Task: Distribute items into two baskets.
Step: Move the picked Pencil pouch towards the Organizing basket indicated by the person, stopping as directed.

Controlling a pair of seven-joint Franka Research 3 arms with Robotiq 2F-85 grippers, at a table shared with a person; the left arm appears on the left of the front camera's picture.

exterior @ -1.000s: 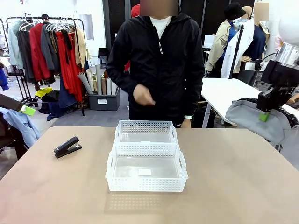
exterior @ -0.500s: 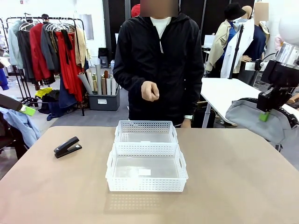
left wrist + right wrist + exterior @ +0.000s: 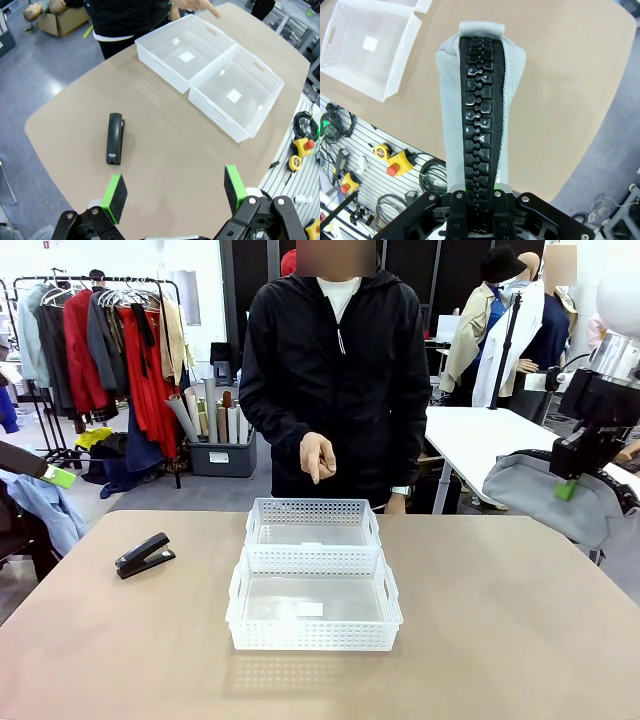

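The grey pouch (image 3: 540, 495) with its black zipper edge hangs off the table's right side, and my right gripper (image 3: 567, 485) is shut on it. In the right wrist view the pouch (image 3: 480, 110) stands up between my right gripper's (image 3: 479, 192) fingers. The black stapler (image 3: 144, 555) lies on the table at the left. My left gripper (image 3: 174, 192) is open high above the stapler (image 3: 115, 138); my left gripper (image 3: 58, 477) sits at the picture's left edge. One basket (image 3: 312, 510) sits behind the other, touching it. Both look empty.
A person in a black jacket stands at the far side, one hand (image 3: 318, 455) pointing a finger down above the far basket. A white table stands behind at the right. Bare tabletop (image 3: 520, 620) surrounds the baskets.
The person's hand has dropped from a raised fist to a finger pointing down over the far basket. Neither arm has moved, nor has the stapler or either basket.
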